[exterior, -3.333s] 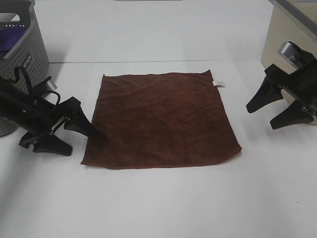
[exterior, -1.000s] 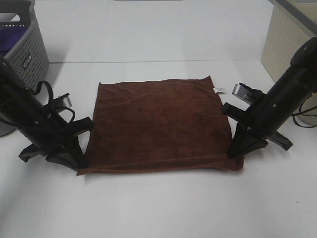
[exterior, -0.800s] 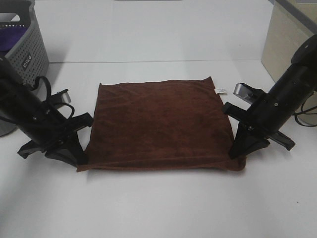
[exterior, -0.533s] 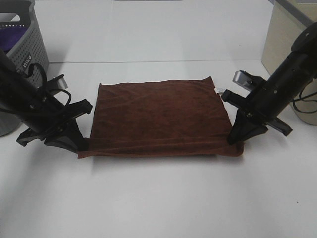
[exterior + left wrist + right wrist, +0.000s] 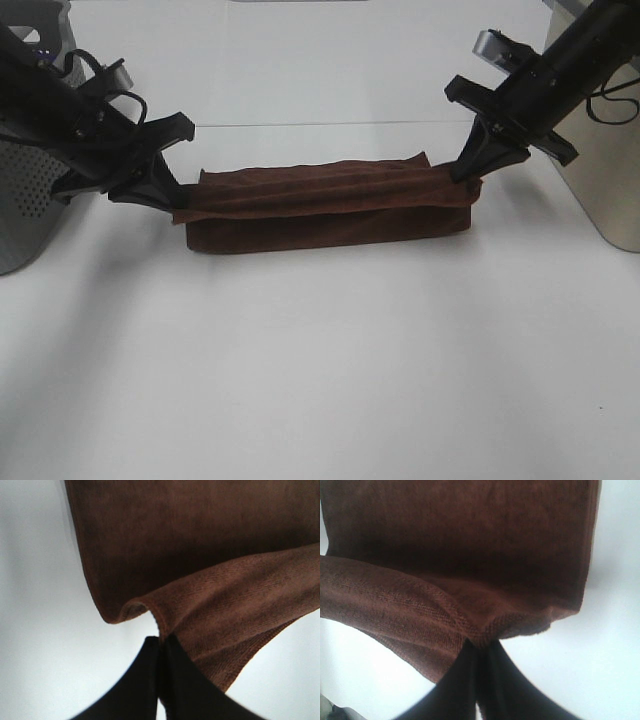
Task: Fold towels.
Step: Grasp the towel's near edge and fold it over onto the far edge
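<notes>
Towel [image 5: 330, 212], judged soft, light and limp, is held pinched at two lifted corners by left gripper [image 5: 177, 203] and right gripper [image 5: 467, 174].

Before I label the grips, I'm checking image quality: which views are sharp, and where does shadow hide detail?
Exterior high view: even light, white table washed out, towel clear. Left wrist view: weave sharp beside the left gripper, which shows as featureless black. Right wrist view: likewise at the right gripper; layer beyond dark.

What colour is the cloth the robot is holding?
The fuzzy terry towel is plain dark reddish-brown, no pattern. It shows best in the left wrist view.
</notes>
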### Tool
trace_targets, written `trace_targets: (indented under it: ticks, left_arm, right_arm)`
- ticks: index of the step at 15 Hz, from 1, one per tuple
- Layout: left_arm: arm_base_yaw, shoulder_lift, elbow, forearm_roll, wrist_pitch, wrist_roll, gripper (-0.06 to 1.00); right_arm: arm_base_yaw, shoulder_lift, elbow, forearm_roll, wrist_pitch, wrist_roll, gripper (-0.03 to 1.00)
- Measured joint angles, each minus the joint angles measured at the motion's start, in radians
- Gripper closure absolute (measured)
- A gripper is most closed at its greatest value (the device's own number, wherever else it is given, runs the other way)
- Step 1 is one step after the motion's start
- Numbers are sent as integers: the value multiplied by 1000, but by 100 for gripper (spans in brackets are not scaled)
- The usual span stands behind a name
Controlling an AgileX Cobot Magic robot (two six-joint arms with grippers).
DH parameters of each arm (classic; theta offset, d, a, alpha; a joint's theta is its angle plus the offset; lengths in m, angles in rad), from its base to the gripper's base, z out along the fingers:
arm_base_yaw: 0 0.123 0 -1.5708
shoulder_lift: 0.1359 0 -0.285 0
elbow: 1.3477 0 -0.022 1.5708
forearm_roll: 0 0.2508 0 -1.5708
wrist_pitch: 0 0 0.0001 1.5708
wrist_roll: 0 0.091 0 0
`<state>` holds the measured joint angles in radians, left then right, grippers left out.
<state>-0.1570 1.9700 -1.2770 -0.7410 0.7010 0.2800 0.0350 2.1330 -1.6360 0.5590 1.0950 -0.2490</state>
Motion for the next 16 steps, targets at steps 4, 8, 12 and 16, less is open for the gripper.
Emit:
trace_targets:
  ticks: [4,8,12,16]
  left_arm:
    - [0,68,-123,23,-30,-3,94]
    - [4,154,-215,33,-71,-8,94]
    - [4,201,-251,41,-187,-8,94]
    - [3,279,-291,39,-241,-3,94]
  right_arm:
    - [0,100,-171,-1,14,21,94]
    - [0,195,-330,0,13,35,94]
    - [1,295,-466,10,9,36,94]
    - [10,365,-519,3,-63,36,94]
